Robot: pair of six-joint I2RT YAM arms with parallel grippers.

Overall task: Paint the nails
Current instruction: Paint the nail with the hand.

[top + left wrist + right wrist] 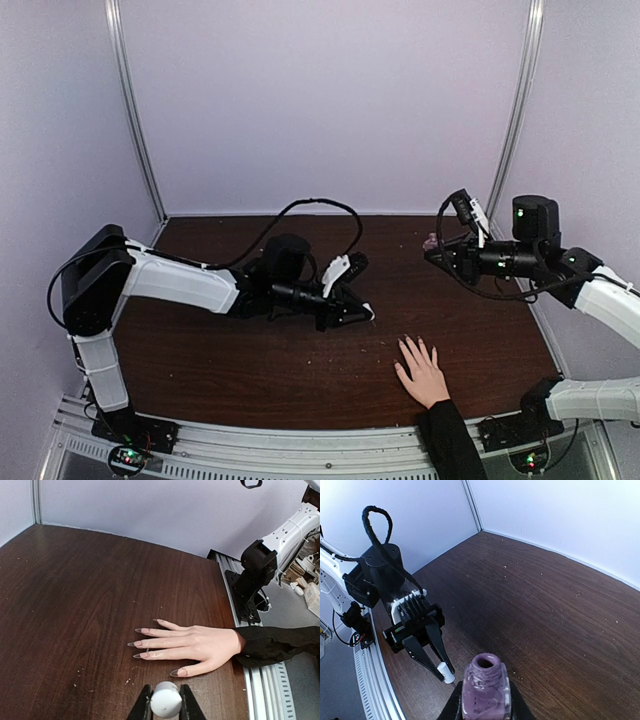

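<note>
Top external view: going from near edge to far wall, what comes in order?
human hand → left gripper with a white cap in its jaws → right gripper holding the open bottle

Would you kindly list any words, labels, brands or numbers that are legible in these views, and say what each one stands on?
No text is readable in any view.
The purple nail polish bottle in the right end effector shows no label.
The white cap in the left end effector is blank.
The clutter beyond the table edge is too blurred to read.
</note>
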